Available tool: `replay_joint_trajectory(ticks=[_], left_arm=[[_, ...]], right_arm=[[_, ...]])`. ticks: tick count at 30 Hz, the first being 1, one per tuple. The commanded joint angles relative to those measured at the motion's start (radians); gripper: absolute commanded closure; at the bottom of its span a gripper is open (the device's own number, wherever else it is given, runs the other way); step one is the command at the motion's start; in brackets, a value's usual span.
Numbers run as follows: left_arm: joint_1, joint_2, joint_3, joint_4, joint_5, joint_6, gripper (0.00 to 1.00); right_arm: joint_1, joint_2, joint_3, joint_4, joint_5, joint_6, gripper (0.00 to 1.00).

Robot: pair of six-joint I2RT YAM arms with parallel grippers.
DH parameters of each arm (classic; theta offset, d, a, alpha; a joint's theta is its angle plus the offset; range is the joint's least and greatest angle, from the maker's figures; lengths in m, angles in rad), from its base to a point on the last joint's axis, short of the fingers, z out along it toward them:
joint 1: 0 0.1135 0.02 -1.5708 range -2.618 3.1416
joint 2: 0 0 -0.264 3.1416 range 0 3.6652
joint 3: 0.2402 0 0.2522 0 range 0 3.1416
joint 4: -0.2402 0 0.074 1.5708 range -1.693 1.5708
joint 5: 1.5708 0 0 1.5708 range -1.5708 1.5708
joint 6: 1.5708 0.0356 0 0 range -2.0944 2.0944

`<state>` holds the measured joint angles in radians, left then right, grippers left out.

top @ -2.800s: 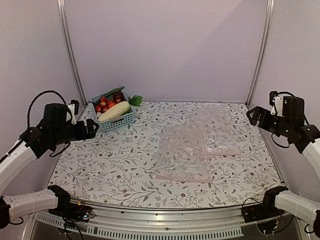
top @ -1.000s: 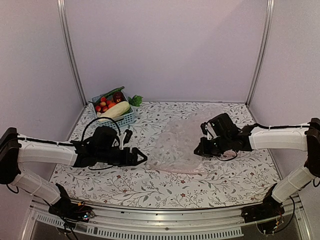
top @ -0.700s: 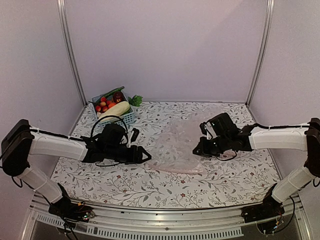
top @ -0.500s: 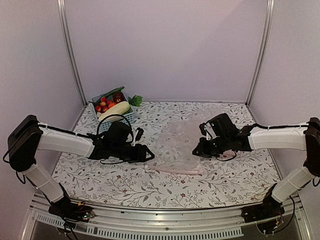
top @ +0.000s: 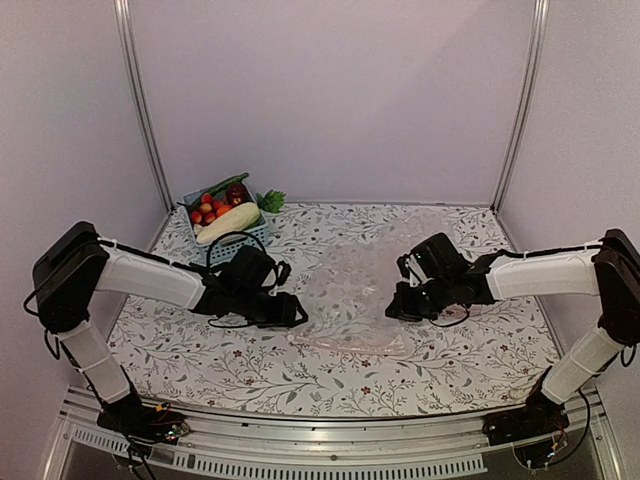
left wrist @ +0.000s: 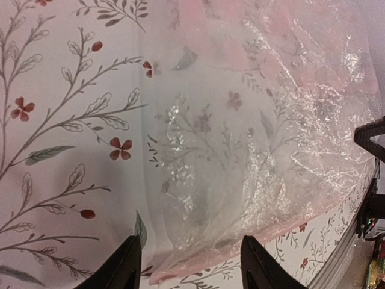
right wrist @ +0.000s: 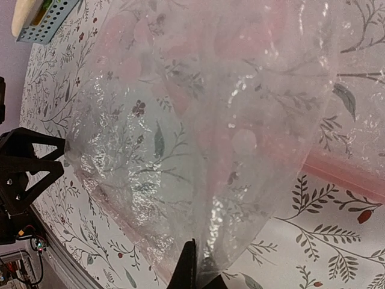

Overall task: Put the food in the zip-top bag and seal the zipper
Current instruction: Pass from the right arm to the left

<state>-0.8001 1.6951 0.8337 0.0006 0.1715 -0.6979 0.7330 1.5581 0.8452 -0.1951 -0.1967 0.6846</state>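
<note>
While the thin clear plastic bag (top: 350, 290) lay crinkled on the white flowery table (top: 190, 350), both arms reached low to it. The left gripper (left wrist: 191, 268) sat at the bag's left edge. Its two black fingers (left wrist: 127, 265) stood partly apart, and the bag's near left corner lay between them. I could not tell if they touched the plastic. The right gripper (right wrist: 194, 271) was at the bag's right side, its fingers pressed tight together on a pinch of the plastic. The thin pink zipper strip (top: 340, 343) ran along the bag's near edge. The long cream-white toy vegetable (top: 228, 222) and the dark maroon round toy (top: 237, 192) sat in a small blue plastic basket (top: 255, 238), well apart from the bag, behind it and to its left.
</note>
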Motion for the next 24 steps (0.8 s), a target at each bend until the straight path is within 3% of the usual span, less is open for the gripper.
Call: replay_joint_trajectory(ticks=[1, 20, 24], left_arm=[[0.003, 0.032, 0.015, -0.018, 0.022, 0.006, 0.46], [0.004, 0.068, 0.019, 0.042, 0.088, -0.013, 0.7], [0.002, 0.055, 0.02, 0.059, 0.14, -0.019, 0.9]], right_arm=[[0.006, 0.023, 0.029, -0.01, 0.014, 0.013, 1.0], [0.006, 0.04, 0.045, -0.01, 0.014, 0.019, 1.0], [0.005, 0.032, 0.044, -0.009, 0.004, 0.005, 1.0]])
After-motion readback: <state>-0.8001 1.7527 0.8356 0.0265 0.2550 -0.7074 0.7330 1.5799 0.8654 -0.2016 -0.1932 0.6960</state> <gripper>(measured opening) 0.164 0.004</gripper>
